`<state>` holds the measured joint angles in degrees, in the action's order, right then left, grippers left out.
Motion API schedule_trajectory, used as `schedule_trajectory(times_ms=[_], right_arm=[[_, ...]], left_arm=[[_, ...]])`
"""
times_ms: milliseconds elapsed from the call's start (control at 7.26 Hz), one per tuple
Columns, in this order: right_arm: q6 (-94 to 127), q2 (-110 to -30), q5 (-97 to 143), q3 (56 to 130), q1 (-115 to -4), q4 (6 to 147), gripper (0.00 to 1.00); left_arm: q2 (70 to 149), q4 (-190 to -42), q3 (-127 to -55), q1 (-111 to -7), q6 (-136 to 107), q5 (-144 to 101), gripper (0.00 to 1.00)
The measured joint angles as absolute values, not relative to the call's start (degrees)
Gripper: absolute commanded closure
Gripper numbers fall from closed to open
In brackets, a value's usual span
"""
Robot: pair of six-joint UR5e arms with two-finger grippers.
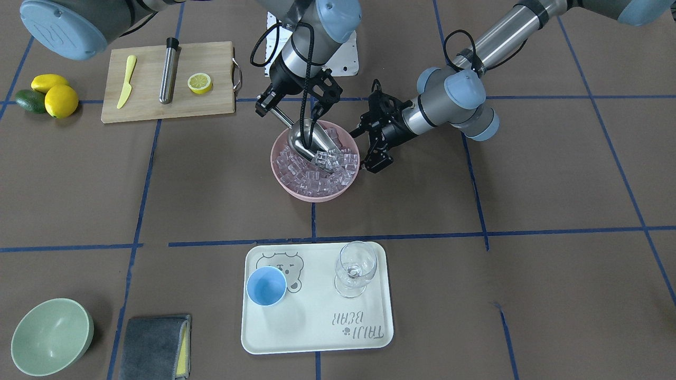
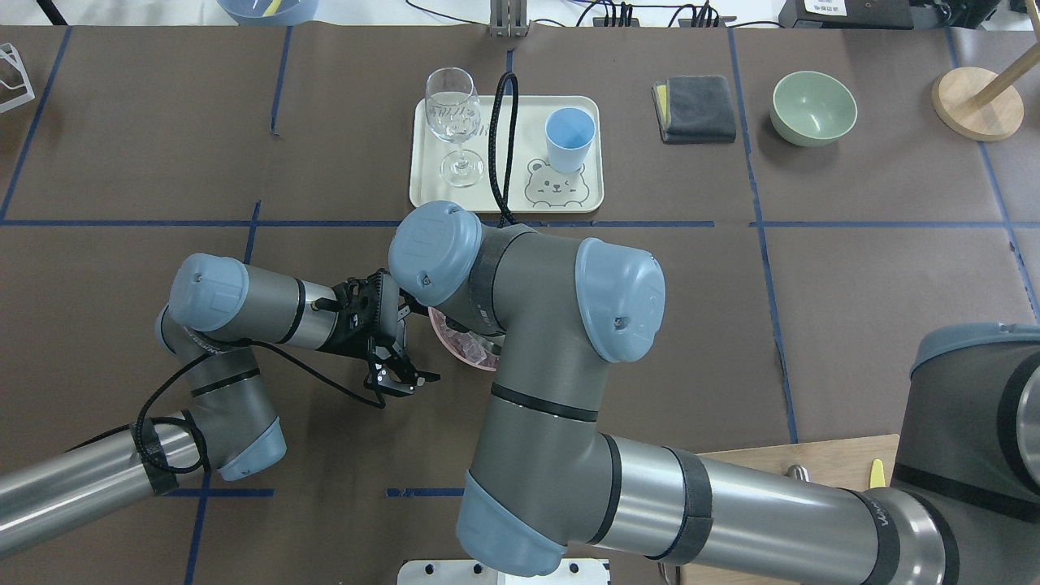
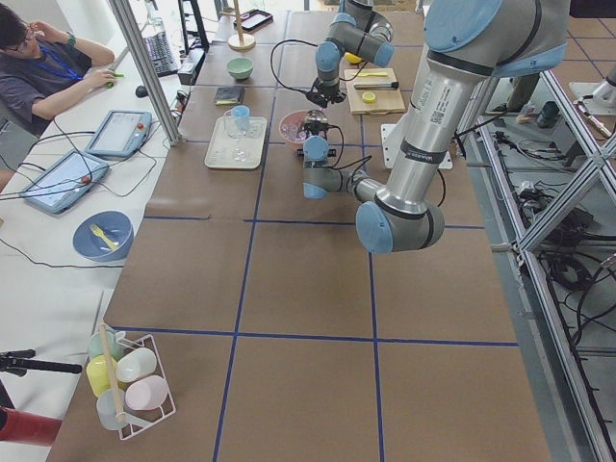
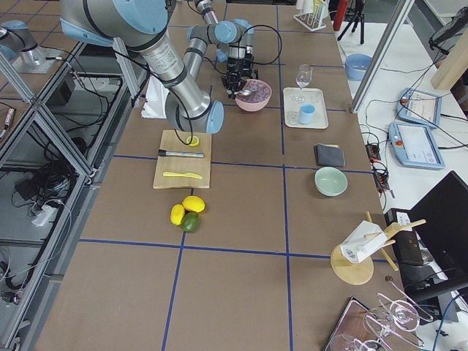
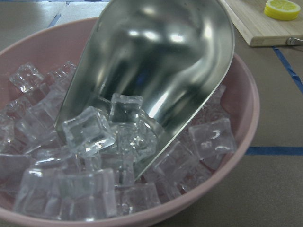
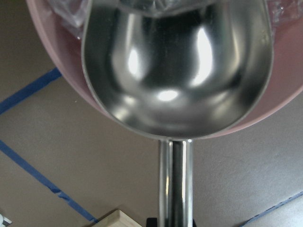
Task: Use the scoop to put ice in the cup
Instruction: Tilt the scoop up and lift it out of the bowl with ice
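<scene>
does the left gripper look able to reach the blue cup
Probably, from above: the left gripper is open and empty, though the wine glass stands on its side of the cup.

the scoop (image 1: 309, 141) is shiny steel, with a rounded trough blade and a straight rod handle. it tilts blade-down into a pink bowl (image 1: 311, 198), its handle gripped in the right pincer (image 1: 270, 107). its open front edge is dug into the ice (image 1: 303, 177), and a few cubes lie on its lip. the ice is many small clear cubes heaped in that bowl. the cup (image 1: 266, 285), small, round and light blue, stands upright and empty on a cream tray (image 1: 317, 301), well apart from the bowl.
</scene>
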<state>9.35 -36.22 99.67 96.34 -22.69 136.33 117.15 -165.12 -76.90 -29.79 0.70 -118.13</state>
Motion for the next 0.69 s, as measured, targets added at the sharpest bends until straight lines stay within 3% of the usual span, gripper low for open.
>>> schedule_trajectory(times_ms=[689], right_arm=[[14.58, -46.50, 99.67, 107.01, -23.17, 125.28, 1.00]], left_arm=[[117.22, -165.14, -76.90, -29.79, 0.70, -118.13, 0.00]])
